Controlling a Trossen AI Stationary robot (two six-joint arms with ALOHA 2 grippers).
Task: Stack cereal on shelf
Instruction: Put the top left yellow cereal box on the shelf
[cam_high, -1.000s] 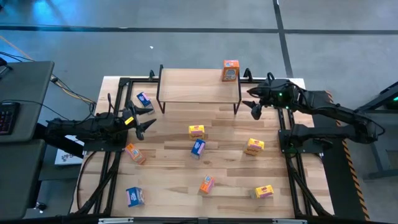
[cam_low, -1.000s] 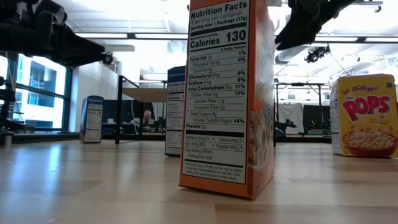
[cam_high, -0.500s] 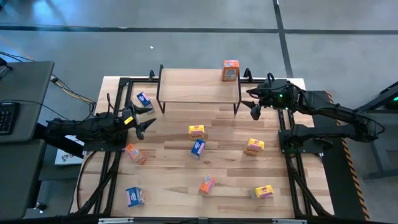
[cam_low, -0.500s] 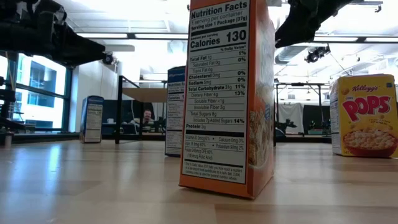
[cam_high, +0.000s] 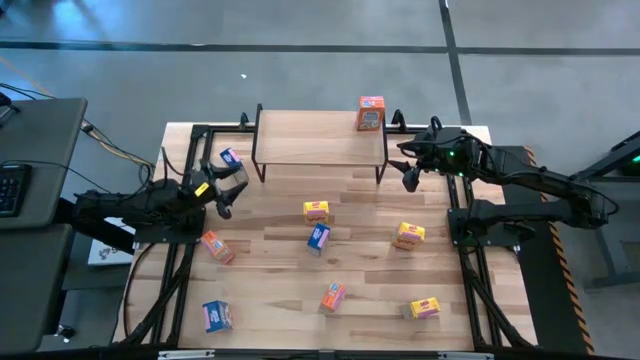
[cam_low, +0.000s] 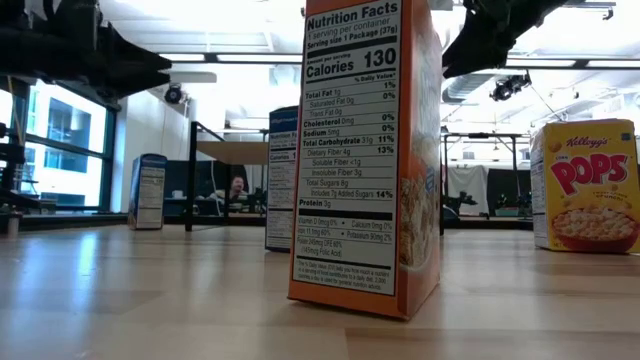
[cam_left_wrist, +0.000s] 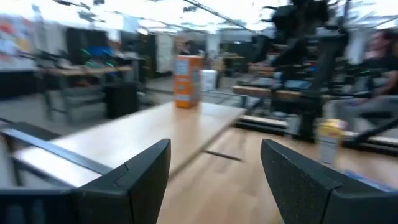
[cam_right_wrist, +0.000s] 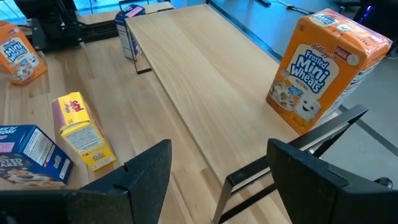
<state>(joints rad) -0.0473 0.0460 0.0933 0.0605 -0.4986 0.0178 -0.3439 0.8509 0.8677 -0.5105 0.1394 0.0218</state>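
Observation:
The shelf (cam_high: 318, 140) stands at the table's far middle. One orange-red cereal box (cam_high: 371, 113) stands upright on the shelf top's right end; it also shows in the right wrist view (cam_right_wrist: 323, 68) and the left wrist view (cam_left_wrist: 188, 81). Several other boxes are scattered on the table, among them a blue one (cam_high: 232, 158), a yellow one (cam_high: 316, 211) and a blue one (cam_high: 318, 237). My left gripper (cam_high: 230, 188) is open and empty in front of the shelf's left end. My right gripper (cam_high: 408, 166) is open and empty just right of the shelf's right end, raised above the table.
Further boxes lie nearer: yellow (cam_high: 409, 234), orange-red (cam_high: 216, 246), orange-red (cam_high: 333, 296), yellow (cam_high: 424, 308), blue (cam_high: 216, 316). Most of the shelf top (cam_right_wrist: 205, 74) is bare. Black frame rails (cam_high: 180, 250) run along both table sides.
My left gripper has turned and swung a little toward the shelf, still open. My right gripper has stayed still beside the shelf's right end. No box has moved.

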